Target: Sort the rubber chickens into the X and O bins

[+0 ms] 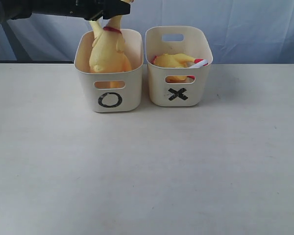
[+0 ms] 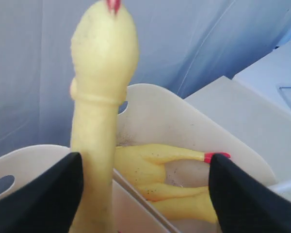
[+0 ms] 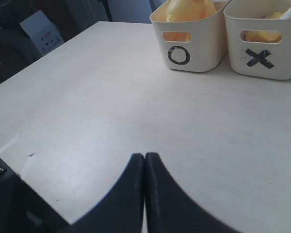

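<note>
A long yellow rubber chicken [image 1: 108, 54] stands upright in the O bin [image 1: 132, 85], its neck [image 2: 99, 97] rising beside one finger of my left gripper [image 1: 108, 12]. That gripper [image 2: 145, 194] hangs above the bin with its jaws wide apart, open. In the X bin [image 1: 201, 83] lies a shorter chicken [image 1: 174, 60] with a white tube [image 1: 200, 62]; its legs and a red foot show in the left wrist view [image 2: 155, 170]. My right gripper [image 3: 144, 158] is shut and empty high over the table, well in front of the O bin [image 3: 203, 53] and the X bin [image 3: 281, 68].
The two bins stand side by side at the back of the pale table [image 1: 147, 166], in front of a blue-grey curtain [image 1: 255, 29]. Past the table's edge on the left arm's side are dark clutter and a box [image 3: 39, 29].
</note>
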`<state>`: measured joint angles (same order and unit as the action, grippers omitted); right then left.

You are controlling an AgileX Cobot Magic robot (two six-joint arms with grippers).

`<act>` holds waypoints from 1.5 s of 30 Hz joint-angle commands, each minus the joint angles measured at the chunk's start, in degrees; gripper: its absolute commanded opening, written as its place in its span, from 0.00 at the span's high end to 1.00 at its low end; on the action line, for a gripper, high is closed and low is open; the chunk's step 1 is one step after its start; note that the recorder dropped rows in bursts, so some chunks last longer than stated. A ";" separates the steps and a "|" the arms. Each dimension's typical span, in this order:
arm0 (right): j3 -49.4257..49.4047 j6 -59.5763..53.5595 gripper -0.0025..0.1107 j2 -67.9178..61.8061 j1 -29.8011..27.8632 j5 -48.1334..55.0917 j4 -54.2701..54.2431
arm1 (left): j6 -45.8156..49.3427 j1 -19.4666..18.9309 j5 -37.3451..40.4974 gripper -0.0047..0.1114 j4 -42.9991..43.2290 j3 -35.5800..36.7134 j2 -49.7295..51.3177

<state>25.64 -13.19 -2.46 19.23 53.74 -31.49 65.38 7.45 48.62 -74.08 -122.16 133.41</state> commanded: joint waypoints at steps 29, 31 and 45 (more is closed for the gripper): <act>-0.21 -0.26 0.99 0.28 0.24 -0.26 0.03 | -16.48 0.15 21.34 0.96 13.28 0.00 -3.74; -0.21 -0.26 0.99 0.28 0.24 -0.26 0.03 | -19.93 0.43 21.34 0.96 18.96 0.00 -4.97; -0.21 -0.26 0.99 0.28 0.24 -0.07 -0.18 | -37.34 7.52 21.34 0.96 46.95 13.92 -18.32</act>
<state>25.64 -13.19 -2.46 19.23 53.74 -31.49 31.09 14.04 69.66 -31.54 -111.81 118.54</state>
